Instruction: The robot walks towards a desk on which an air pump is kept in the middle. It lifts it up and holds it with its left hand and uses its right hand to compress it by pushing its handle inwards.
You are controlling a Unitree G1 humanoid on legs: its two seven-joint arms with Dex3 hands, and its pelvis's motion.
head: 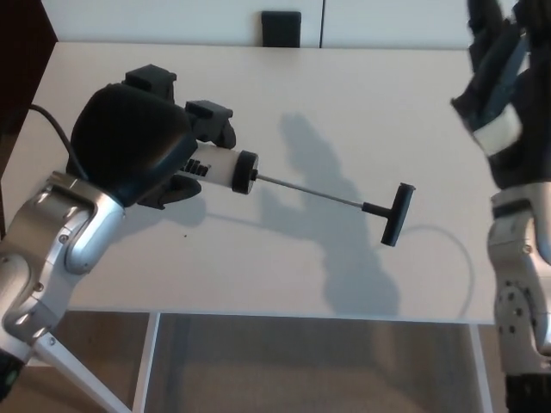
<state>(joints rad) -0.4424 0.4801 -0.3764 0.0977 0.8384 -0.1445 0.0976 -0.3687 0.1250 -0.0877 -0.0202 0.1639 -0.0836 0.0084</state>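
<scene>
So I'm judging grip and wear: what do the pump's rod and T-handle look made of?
The thin grey pump rod looks like bare metal, with a slight sheen. The black T-shaped handle looks like matte plastic, dull and glare-free, though rubber is possible.

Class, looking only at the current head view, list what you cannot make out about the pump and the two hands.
- Pump barrel: most of it is hidden by the left hand.
- Right hand: cut off by the top edge, so whether it is open or closed cannot be told.
- Markings on the barrel: too small to read.
- Handle: fully visible, untouched.
</scene>
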